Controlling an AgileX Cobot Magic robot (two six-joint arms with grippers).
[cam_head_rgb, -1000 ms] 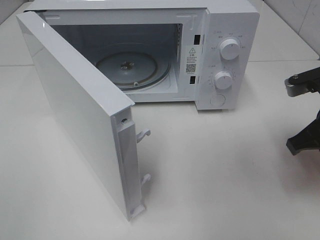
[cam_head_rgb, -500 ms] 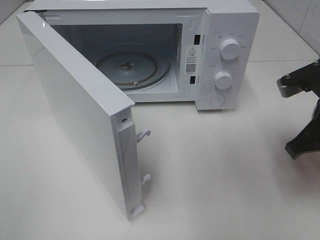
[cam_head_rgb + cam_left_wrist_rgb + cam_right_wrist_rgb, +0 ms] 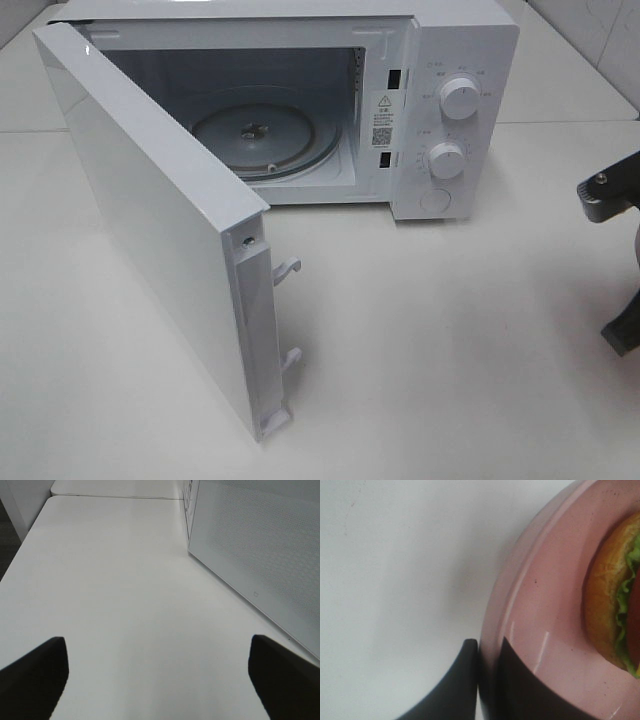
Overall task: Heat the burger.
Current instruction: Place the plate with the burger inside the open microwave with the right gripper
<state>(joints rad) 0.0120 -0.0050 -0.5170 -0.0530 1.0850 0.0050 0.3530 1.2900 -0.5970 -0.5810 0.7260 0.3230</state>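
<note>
The right gripper [image 3: 487, 645] is clamped on the rim of a pink plate [image 3: 545, 595]: one dark finger [image 3: 457, 690] is pressed against the outside of the rim and the other lies on the inner side, so the edge is pinched between them. The burger [image 3: 610, 605] lies on this plate, apart from the gripped edge, with its orange-tan bun and the green and red layers seen only in part. The plate is over the white table [image 3: 450, 340]. From above, only parts of the right arm [image 3: 610, 190] show, at 3 o'clock of the scene; plate and burger are out of that view. The left gripper [image 3: 157, 640] has its two fingers wide apart with nothing between them, over bare table just beside the microwave door [image 3: 150, 220]. The microwave [image 3: 450, 60] stands at 12 o'clock, its door swung open towards 7 o'clock. Inside lies the round glass turntable [image 3: 265, 135], bare. Two white knobs [image 3: 460, 97] sit one above the other on the panel at the right side of the microwave
</note>
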